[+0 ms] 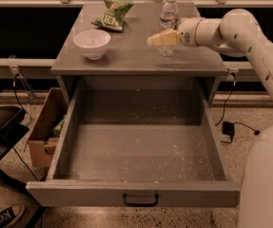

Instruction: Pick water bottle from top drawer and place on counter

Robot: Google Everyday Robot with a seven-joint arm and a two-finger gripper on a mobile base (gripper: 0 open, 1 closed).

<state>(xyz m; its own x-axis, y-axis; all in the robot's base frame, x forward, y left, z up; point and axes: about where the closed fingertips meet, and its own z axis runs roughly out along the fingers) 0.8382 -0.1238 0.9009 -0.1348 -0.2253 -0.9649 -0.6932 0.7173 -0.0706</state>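
On the counter (136, 61) a bowl (92, 42) is set left, a chip bag (112, 14) behind it, the water bottle (169, 12) right, with the gripper (152, 40) just before it

Water bottle (168, 14) upright on counter (126, 57), claw (156, 39) alongside

A speckled floor (244, 109), trailing power cable (244, 126) and a cardboard box (45, 133) at left mark a lab-like test area, the robot's gripper (160, 38) over the far counter (126, 57).
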